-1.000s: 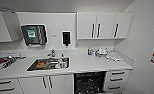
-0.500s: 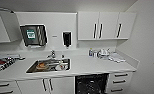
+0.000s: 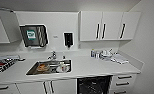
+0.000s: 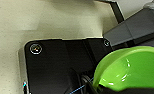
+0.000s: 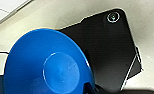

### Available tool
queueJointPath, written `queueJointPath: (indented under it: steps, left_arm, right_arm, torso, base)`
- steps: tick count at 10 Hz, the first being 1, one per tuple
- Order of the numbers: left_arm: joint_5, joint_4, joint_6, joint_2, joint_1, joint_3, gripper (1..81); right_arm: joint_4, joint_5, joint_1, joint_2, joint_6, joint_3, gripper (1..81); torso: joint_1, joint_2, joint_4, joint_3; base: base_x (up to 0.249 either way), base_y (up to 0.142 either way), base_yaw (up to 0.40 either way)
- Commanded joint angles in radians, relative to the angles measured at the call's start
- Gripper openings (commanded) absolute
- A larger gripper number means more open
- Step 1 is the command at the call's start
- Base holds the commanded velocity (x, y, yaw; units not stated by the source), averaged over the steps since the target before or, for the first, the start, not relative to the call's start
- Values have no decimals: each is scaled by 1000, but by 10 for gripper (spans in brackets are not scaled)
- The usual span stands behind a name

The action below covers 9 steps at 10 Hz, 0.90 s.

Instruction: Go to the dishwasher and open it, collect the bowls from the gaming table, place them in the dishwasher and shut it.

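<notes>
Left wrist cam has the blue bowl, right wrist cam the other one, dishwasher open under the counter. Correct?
Not quite: the left wrist view shows the green bowl, and the blue bowl is in the right wrist view. The rest holds: in the head view the dishwasher shows its dark interior under the counter.

Each claw carries a bowl.

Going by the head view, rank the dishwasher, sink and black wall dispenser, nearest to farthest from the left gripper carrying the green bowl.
1. dishwasher, dark opening under the counter, right of centre.
2. sink, set in the counter, left.
3. black wall dispenser, on the back wall.
Judged from the robot facing the counter.
</notes>
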Motion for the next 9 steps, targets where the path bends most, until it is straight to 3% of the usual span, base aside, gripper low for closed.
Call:
queueJointPath:
  steps: [1,6,9]
  left_arm:
    - [12,7,-1,-24,-45,-4,10]
    - [12,7,-2,-24,-45,-4,10]
    - [13,7,-2,-23,-45,-4,10]
  right_arm:
    - [-24,-34,39,-7,-1,9,10]
    - [-24,-34,40,-5,0,9,10]
    - [-24,-34,40,-4,-2,7,10]
  torso:
    - [1,0,0,0]
    - [1,0,0,0]
    - [1,0,0,0]
  base:
    - [136,0,0]
    - [144,0,0]
    - [59,0,0]
